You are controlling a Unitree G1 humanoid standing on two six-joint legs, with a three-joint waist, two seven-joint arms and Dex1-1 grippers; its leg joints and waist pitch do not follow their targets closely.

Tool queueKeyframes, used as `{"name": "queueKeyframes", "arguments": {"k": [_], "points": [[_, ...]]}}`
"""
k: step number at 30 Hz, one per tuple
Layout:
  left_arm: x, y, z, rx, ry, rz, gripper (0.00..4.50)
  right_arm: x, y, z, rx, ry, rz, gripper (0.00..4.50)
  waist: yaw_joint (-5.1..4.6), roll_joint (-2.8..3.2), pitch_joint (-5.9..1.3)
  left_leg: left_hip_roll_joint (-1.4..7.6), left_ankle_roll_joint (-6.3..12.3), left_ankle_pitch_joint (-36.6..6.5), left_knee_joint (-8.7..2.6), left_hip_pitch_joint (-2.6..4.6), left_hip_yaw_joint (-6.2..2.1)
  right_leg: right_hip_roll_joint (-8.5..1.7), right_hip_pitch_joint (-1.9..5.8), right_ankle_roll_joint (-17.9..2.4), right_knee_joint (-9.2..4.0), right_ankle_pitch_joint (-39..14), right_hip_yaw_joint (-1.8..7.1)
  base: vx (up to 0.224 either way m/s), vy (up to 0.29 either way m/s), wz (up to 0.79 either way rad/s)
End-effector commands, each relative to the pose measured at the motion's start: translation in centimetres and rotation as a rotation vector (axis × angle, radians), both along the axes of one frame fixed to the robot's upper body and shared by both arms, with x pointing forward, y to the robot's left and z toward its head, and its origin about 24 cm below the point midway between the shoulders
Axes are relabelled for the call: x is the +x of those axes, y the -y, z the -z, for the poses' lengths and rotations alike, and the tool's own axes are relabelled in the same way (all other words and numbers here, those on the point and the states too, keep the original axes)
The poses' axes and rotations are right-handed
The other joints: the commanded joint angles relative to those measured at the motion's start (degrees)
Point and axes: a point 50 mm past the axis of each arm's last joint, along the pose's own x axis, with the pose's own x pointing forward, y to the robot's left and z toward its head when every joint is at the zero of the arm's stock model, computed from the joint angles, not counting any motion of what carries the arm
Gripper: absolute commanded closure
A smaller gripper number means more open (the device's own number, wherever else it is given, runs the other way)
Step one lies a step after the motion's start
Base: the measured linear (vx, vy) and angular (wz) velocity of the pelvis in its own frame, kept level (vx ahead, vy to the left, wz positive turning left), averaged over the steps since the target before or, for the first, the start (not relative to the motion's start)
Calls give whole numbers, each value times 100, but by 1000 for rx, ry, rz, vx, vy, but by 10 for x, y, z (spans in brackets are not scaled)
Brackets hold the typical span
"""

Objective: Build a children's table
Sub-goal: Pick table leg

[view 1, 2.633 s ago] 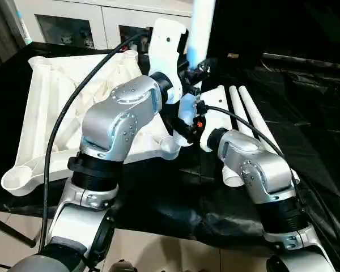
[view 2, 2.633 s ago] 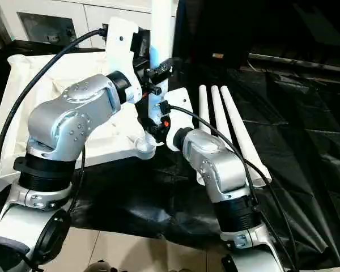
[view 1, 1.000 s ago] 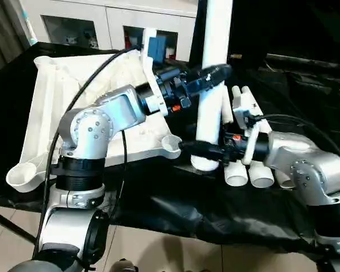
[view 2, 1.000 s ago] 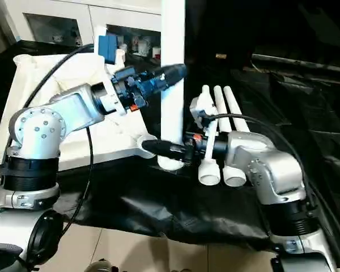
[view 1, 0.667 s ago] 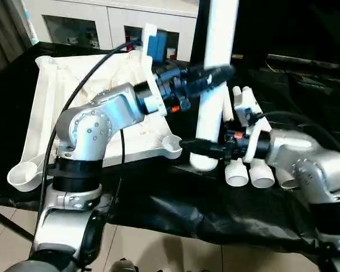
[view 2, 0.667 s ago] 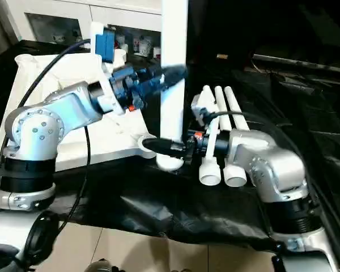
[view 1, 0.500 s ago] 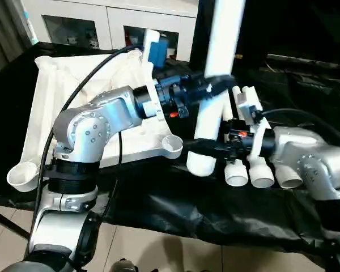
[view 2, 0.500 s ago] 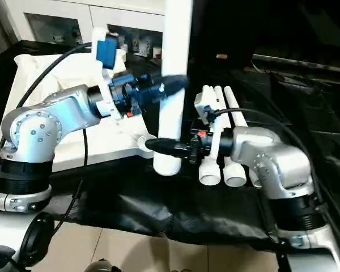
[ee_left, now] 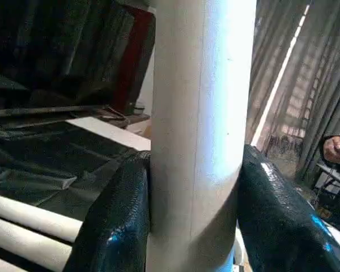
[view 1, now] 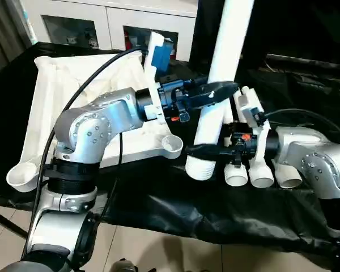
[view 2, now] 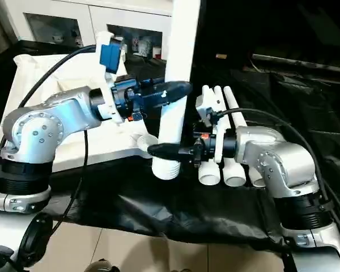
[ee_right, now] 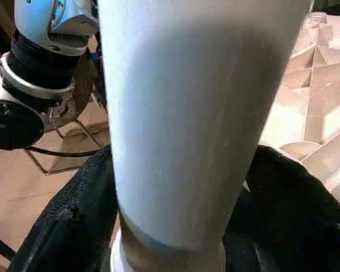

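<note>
Black cloth covers my worktop (view 1: 158,209). Both hands, left hand (view 1: 218,89) and right hand (view 1: 197,152), grip one leg (view 1: 224,62), standing just beside the tabletop (view 1: 51,107) corner socket (view 1: 171,145). No legs fitted yet; three legs (view 1: 260,170) lie near.

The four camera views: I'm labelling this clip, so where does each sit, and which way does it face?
Left eye view: on the head, looking forward and down at the tabletop, the held leg, both silver forearms.
Right eye view: same head, slightly shifted; left gripper high on that leg, right gripper low.
Left wrist view: along the left gripper's black fingers clamping the leg.
Right wrist view: along the right gripper's fingers, the leg between them.
Shared: the held leg appears in all four.
</note>
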Motion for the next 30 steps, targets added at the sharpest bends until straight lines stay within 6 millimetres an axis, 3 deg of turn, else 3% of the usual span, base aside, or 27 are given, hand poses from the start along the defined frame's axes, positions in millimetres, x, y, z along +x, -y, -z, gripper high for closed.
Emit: {"name": "queueKeyframes", "arguments": {"k": [1, 3, 4, 19, 30], "points": [[-1, 2, -1, 5, 20, 3, 264, -1, 2, -1, -11, -8, -12, 104, 9, 16, -498, 149, 93, 4, -327, -23, 11, -531, 422, -1024, -415, -311, 291, 0, 0, 0], [-1, 2, -2, 4, 21, 5, 264, -1, 1, 0, -11, -13, -16, 104, 8, 17, -496, 151, 96, -7, -330, -19, 9, -530, 419, -1029, -413, -332, 287, 0, 0, 0], [-1, 2, -1, 4, 21, 7, 264, -1, 1, 0, -10, -18, -17, 131, 7, 18, -493, 151, 90, -21, -330, -22, 9, -531, 419, -1027, -418, -360, 288, 0, 0, 0], [-2, 4, -2, -7, 19, 18, 264, -1, -1, 3, -7, -37, -17, 249, 9, 34, -506, 153, 82, -10, -322, -21, 5, -532, 427, -1069, -407, -255, 286, 0, 0, 0], [-2, 4, -1, 2, 20, 30, 264, -2, -1, 4, 0, -42, -11, 258, 14, 60, -509, 150, 63, -32, -323, -20, -2, -528, 431, -1094, -403, -196, 280, 0, 0, 0]]}}
